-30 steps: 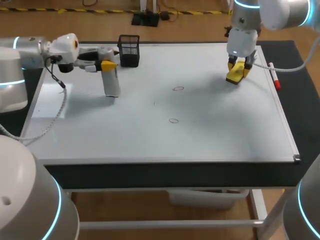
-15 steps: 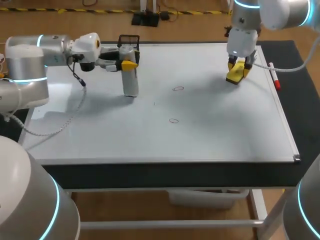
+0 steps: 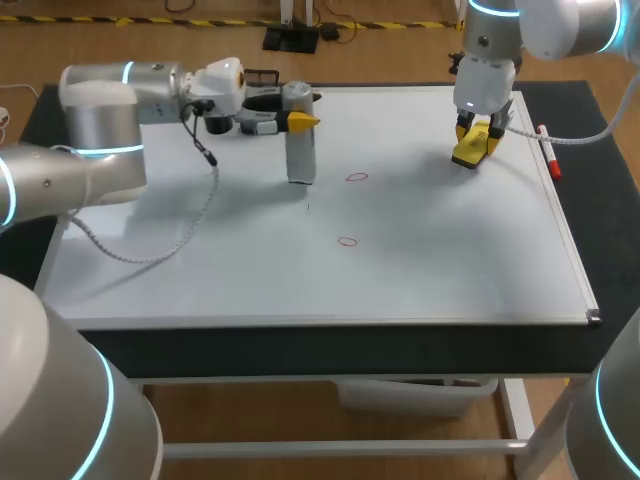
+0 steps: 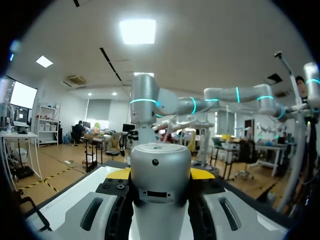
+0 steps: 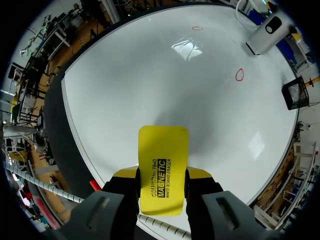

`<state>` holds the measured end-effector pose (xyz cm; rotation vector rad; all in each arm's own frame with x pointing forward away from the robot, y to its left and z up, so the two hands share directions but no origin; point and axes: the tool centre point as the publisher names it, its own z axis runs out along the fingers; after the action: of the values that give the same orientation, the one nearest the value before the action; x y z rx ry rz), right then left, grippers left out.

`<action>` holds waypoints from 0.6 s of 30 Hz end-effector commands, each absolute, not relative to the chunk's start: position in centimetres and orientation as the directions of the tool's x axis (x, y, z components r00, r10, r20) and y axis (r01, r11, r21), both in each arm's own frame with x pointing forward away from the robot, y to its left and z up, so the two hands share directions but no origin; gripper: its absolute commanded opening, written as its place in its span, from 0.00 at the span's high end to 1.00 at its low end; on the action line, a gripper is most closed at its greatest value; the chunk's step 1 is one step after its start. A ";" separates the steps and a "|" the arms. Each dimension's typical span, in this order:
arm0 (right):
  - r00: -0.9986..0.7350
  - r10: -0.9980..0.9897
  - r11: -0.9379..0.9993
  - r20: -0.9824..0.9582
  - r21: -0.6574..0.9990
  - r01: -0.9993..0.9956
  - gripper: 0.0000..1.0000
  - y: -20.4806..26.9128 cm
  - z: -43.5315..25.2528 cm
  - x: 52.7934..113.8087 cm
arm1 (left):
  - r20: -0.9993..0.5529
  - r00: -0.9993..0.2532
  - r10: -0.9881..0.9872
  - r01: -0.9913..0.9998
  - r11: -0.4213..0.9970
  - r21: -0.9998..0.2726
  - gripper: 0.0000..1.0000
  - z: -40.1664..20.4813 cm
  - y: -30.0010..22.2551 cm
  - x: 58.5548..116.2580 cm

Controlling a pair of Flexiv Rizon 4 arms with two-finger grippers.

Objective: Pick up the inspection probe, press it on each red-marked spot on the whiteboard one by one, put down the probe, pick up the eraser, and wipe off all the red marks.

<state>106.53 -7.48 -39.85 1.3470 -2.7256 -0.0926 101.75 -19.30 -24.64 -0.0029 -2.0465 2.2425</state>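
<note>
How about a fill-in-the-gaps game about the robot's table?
1. The left pincer is shut on the probe, and the right pincer is shut on the eraser, which is ____ in colour.
2. The whiteboard shows ____ red marks.
3. The mesh cup at the board's far edge is ____.

Missing words: yellow, two, black.
</note>
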 end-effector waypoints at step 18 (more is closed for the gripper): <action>-0.602 -0.796 0.606 0.066 0.098 -0.790 1.00 -7.5 -39.8 106.6 | 0.024 -0.990 0.140 -0.039 -0.111 -0.993 1.00 -25.2 -26.4 104.0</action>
<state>106.53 -7.49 -39.85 1.3467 -2.7257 -0.0927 103.44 -25.72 -24.74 -0.1014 -2.0253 2.2488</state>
